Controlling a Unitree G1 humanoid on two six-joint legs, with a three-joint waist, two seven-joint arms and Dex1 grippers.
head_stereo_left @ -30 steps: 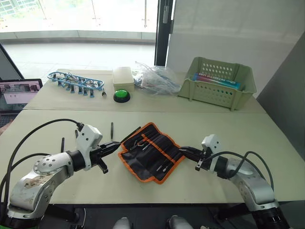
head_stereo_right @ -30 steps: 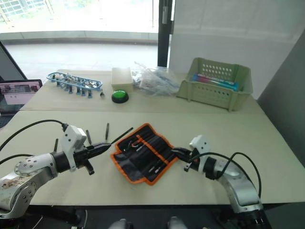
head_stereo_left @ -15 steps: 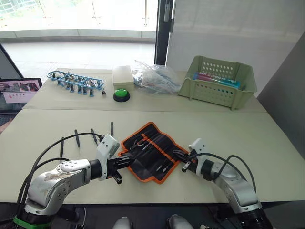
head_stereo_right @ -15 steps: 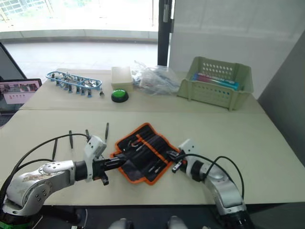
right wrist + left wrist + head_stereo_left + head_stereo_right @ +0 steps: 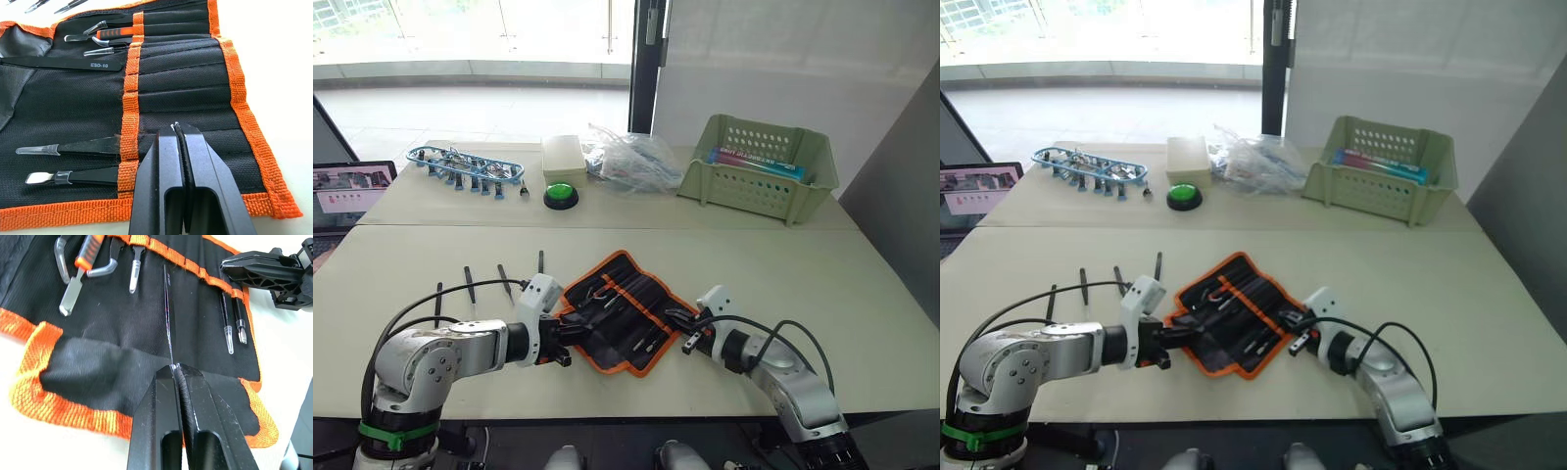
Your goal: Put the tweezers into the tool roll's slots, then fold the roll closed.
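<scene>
Meanwhile, as I watched from the remote station:
Tool roll: the tool roll lay unfolded on the near table, its orange trim showing all round, between my two arms.
Left gripper: the left gripper had its fingers pressed together on one slim black tweezer, held by its end, the length reaching across the black fabric toward the orange band of slots.
Right gripper: the right gripper sat with its fingers together at the roll's opposite edge, low over the lower slots; I saw nothing between them.
Loose tweezers: four more tweezers lay on the table at the left of the roll, apart from one another, the nearest just beside the roll's upper left edge.
Roll's contents: other small tools already stood in the slots, among them an orange-handled one.
Far table: a green basket, a green button, a clear plastic bag and a blue-clipped cable bundle stood well apart from the roll.
Far left: a laptop showed at the edge.
</scene>
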